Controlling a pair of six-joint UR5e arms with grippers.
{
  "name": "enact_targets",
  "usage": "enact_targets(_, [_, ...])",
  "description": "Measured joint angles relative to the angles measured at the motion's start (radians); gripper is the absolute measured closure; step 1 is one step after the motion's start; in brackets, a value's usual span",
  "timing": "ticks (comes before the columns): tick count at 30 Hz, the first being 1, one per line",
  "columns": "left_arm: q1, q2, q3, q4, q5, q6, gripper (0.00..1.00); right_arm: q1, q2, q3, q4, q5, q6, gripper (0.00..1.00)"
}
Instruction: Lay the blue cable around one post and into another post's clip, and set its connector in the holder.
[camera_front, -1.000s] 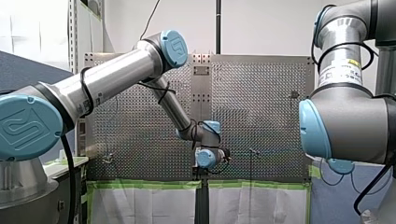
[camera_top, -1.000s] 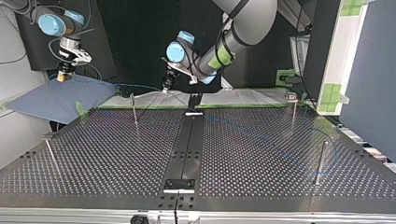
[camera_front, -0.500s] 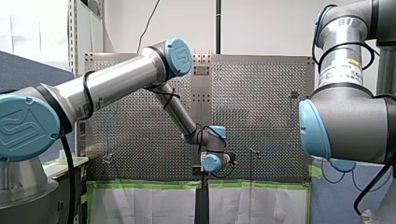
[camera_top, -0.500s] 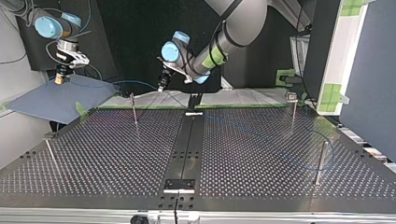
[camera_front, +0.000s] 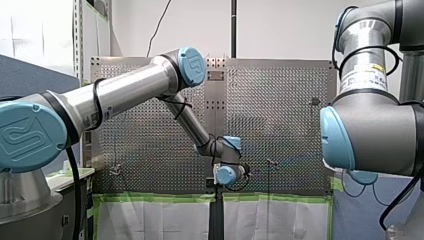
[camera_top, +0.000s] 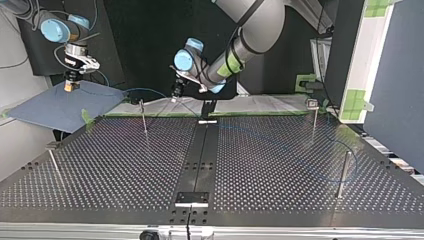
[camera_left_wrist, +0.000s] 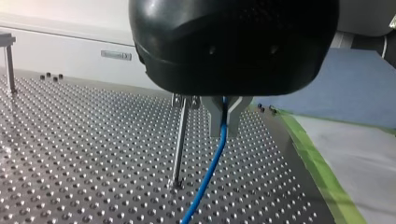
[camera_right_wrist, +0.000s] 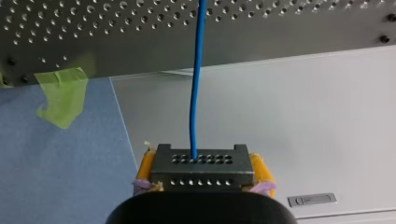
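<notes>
- The left arm's fingers (camera_left_wrist: 213, 114) pinch the blue cable (camera_left_wrist: 210, 168) just beside a thin post (camera_left_wrist: 179, 140) on the table (camera_left_wrist: 70, 154).
- The right arm's yellow-padded fingers (camera_right_wrist: 260, 169) clamp its connector (camera_right_wrist: 201, 167), beyond the table's edge.
- Thin, light and limp, I'd say: hold it close to the post, and the connector by its rigid sides.

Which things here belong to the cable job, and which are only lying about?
For the job: blue cable, connector in my right tool, my left tool pinching the cable, plain post, post with clip.
Lying about: blue mat, green tape.
</notes>
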Motion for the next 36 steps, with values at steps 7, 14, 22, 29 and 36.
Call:
enact_targets(7, [0.021, 0.0, 0.001, -0.007, 0.001, 0.002, 1.0, 0.006, 0.043, -0.026, 0.021, -0.001, -0.007, 1.0])
enact_targets(14, [0.038, -0.001, 0.002, -0.009, 0.006, 0.003, 1.0, 0.012, 0.053, -0.038, 0.031, -0.007, -0.01, 1.0])
enact_targets(22, [0.044, -0.002, 0.002, -0.004, 0.014, 0.002, 1.0, 0.019, 0.054, -0.044, 0.033, -0.017, -0.012, 1.0])
enact_targets(29, [0.056, -0.001, 0.002, -0.002, 0.025, 0.001, 1.0, 0.02, 0.056, -0.049, 0.031, -0.019, -0.007, 1.0])
enact_targets(36, [0.068, -0.006, 0.002, -0.006, 0.024, 0.0, 1.0, 0.02, 0.058, -0.053, 0.034, -0.017, -0.003, 1.0])
